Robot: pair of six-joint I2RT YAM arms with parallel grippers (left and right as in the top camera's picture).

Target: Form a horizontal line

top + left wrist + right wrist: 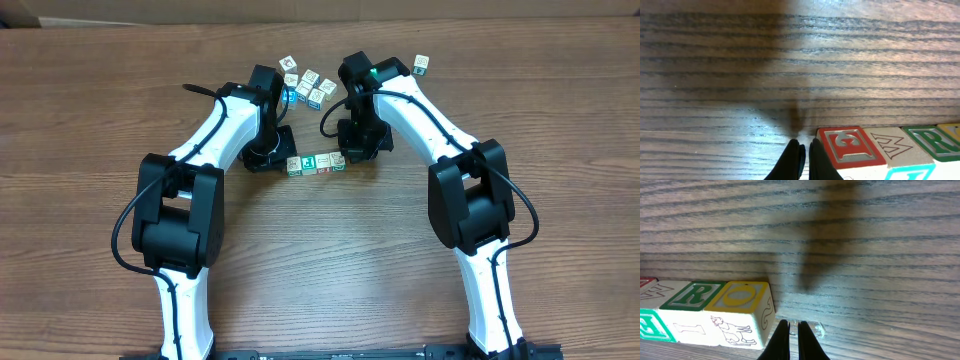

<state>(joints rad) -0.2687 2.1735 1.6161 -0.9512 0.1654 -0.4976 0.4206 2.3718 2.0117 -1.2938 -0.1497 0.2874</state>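
Letter-block row [317, 163] runs left-right; left tool [804, 148] clenched empty at its left end, right tool [792, 328] likewise at right end.

Reaching in from the near edge with the left white-and-black jointed arm [210, 130] and the right white-and-black jointed arm [430, 120], both folded at bulky black elbows and leaning toward each other. Wrists tipped downward, with the left black two-finger gripper [275, 155] and the right black two-finger gripper [350, 150] lowered and near one another. Closed on nothing at either side, with the left slim black fingertips [792, 159] and the right slim black fingertips [807, 342] pressed almost together.
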